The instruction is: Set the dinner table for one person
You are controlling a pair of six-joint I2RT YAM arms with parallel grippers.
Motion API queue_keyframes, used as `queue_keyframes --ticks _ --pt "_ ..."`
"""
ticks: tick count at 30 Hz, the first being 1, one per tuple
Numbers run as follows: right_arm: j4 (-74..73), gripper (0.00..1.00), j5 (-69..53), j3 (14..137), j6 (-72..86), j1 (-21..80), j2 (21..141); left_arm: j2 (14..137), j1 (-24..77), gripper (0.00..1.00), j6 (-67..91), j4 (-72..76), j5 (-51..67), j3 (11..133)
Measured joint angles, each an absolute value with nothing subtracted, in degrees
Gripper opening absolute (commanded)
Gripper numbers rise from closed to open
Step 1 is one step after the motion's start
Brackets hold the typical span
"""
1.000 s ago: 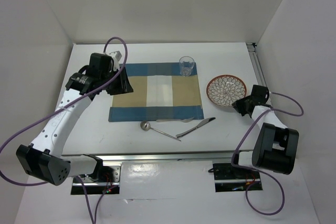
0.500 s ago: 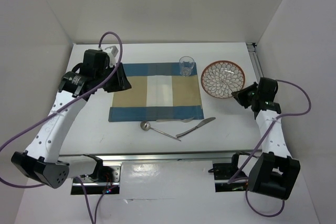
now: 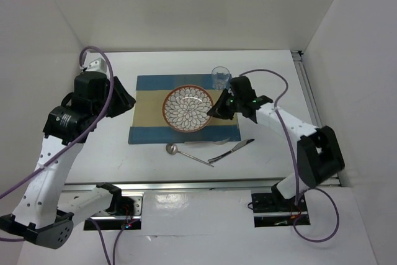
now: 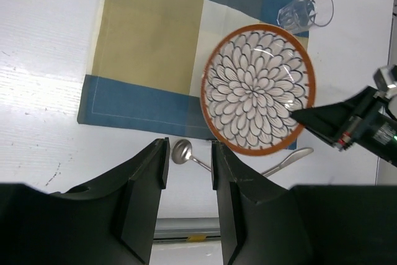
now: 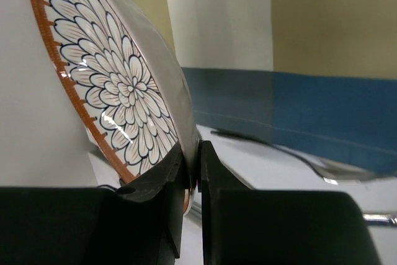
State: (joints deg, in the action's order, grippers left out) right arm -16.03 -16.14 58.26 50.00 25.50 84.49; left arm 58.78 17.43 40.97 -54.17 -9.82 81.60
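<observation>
A flower-patterned plate with an orange rim (image 3: 188, 108) hangs over the middle of the blue-and-tan striped placemat (image 3: 149, 113) on the white dinner table (image 3: 267, 153). My right gripper (image 3: 215, 111) is shut on the plate's right rim; the plate (image 5: 105, 72) fills the left of the right wrist view, its rim pinched between the fingers. My left gripper (image 4: 188, 166) is open and empty, raised above the table's left side. It looks down on the plate (image 4: 257, 88), the spoon (image 4: 181, 152) and the placemat (image 4: 149, 48).
A clear glass (image 3: 221, 78) stands at the placemat's far right corner. A spoon (image 3: 186, 153) and a knife (image 3: 232, 150) lie on the table just in front of the placemat. A metal rail (image 3: 307, 91) runs along the right edge.
My right gripper has carried the plate from the table's right side leftwards to above the middle of the placemat. My left arm has pulled back to the left and risen.
</observation>
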Motion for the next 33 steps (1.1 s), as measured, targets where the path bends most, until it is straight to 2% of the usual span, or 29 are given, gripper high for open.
queue_keyframes --ticks 9,17,20,21,22,24,25,28,31,33 --pt "-12.53 0.00 -12.25 68.31 53.39 25.80 104.14 58.37 17.43 0.50 40.97 -55.46 -10.59 79.83" --pt "-7.79 0.00 -12.60 69.91 57.01 25.67 110.89 58.24 17.43 0.50 40.45 -55.51 -8.75 78.39" --pt "-7.44 0.26 -12.82 70.24 57.84 25.82 111.39 58.19 17.43 0.50 40.40 -55.51 -8.49 78.37" --pt "-7.57 0.39 -12.75 70.48 58.02 25.87 111.50 58.19 17.43 0.50 40.32 -55.51 -8.43 78.37" --pt "-7.49 0.60 -12.80 70.76 58.39 26.00 111.55 58.19 17.43 0.50 40.25 -55.51 -8.36 78.37" --pt "-7.49 0.76 -12.27 71.61 58.39 26.55 111.53 58.17 17.43 0.50 40.05 -55.46 -8.16 78.30" --pt "-7.75 0.84 -11.49 72.03 58.06 27.00 111.48 58.15 17.43 0.54 39.81 -55.35 -8.01 78.15" --pt "-9.02 0.91 -8.99 72.49 56.64 28.47 110.17 58.00 17.43 0.54 39.13 -55.29 -7.64 77.01" --pt "-12.71 0.91 -5.28 72.49 54.48 30.02 105.67 58.04 17.43 0.54 39.00 -55.11 -7.57 75.16" --pt "-14.26 0.86 -2.83 72.40 52.64 31.00 101.60 58.22 17.43 0.54 39.00 -55.33 -7.57 74.13"
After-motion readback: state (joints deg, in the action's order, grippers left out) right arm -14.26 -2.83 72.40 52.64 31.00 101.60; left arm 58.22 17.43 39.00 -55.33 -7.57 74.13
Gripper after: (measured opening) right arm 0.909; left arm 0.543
